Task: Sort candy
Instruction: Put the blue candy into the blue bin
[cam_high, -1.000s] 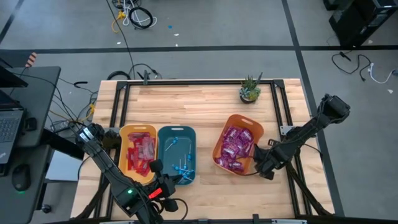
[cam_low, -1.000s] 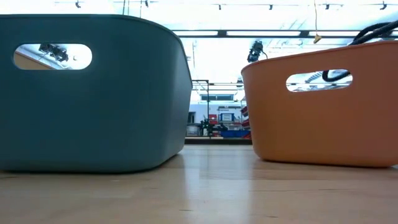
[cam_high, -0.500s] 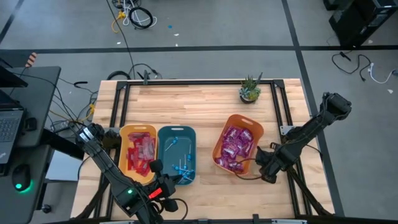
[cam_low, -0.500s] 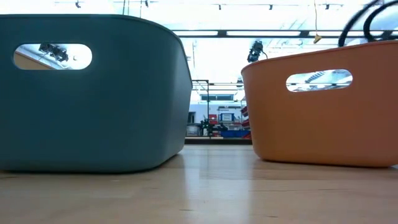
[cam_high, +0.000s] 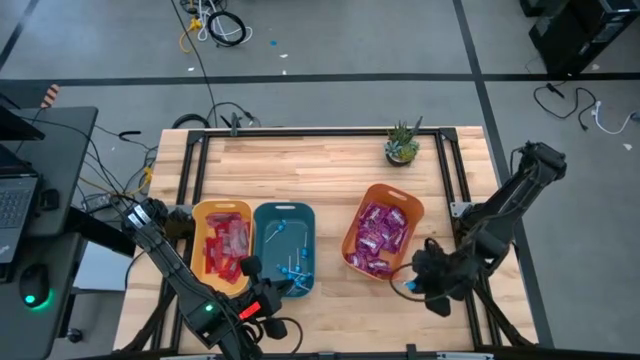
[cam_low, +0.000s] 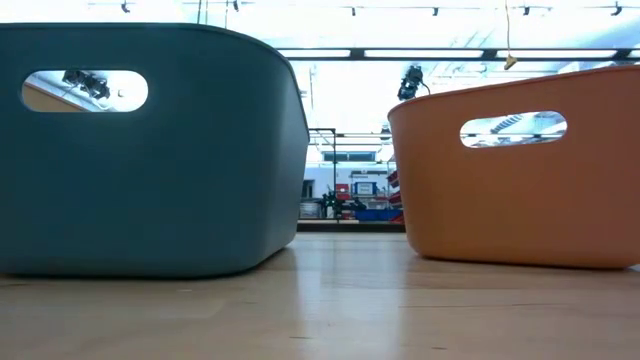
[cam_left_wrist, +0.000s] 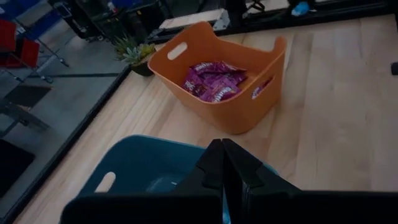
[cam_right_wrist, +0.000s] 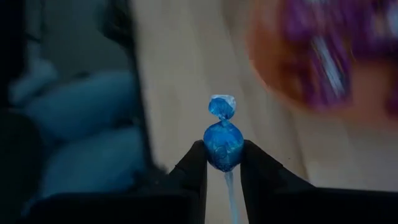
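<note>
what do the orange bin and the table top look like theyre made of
Orange bin: probably molded plastic, matte, with smooth, even colour, rounded corners and a cut-out handle slot. Table top: looks like light wood, with plank seams and grain showing and a low satin sheen.

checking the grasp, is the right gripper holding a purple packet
No, the right gripper pinches a blue lollipop between its fingertips.
</note>
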